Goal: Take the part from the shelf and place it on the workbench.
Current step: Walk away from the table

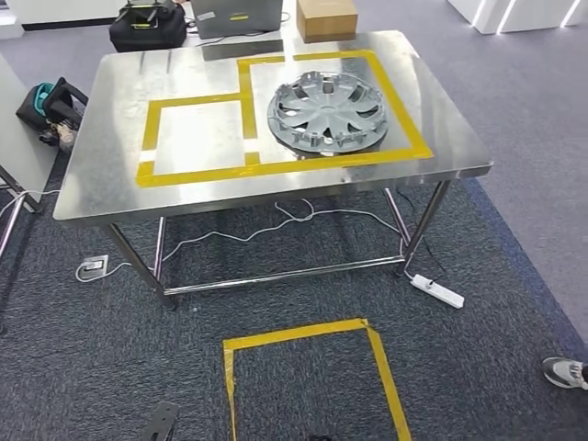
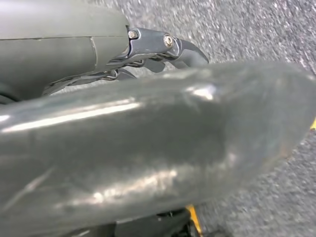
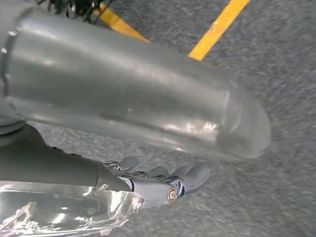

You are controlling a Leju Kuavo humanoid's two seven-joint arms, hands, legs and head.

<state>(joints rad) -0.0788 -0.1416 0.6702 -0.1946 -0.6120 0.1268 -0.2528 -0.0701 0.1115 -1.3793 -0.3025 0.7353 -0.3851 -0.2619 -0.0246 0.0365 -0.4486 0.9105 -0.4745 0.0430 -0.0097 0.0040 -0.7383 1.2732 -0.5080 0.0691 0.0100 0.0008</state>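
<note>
Hanging empty, fingers (image 2: 178, 49) loosely apart over carpet; the part (image 1: 327, 114) lies flat upper right on the surface (image 1: 104, 175).

left hand (image 2: 156, 49): glossy grey thumb, dark metal fingers, two silver screws.
right hand (image 3: 164, 182): same grey thumb, dark fingers, one brass-coloured screw.

Silver part (image 1: 327, 114) flat on steel workbench (image 1: 104, 175)

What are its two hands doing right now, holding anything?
Left hand: holds nothing, fingers stretched out over the carpet.
Right hand: also holds nothing, fingers extended.
</note>
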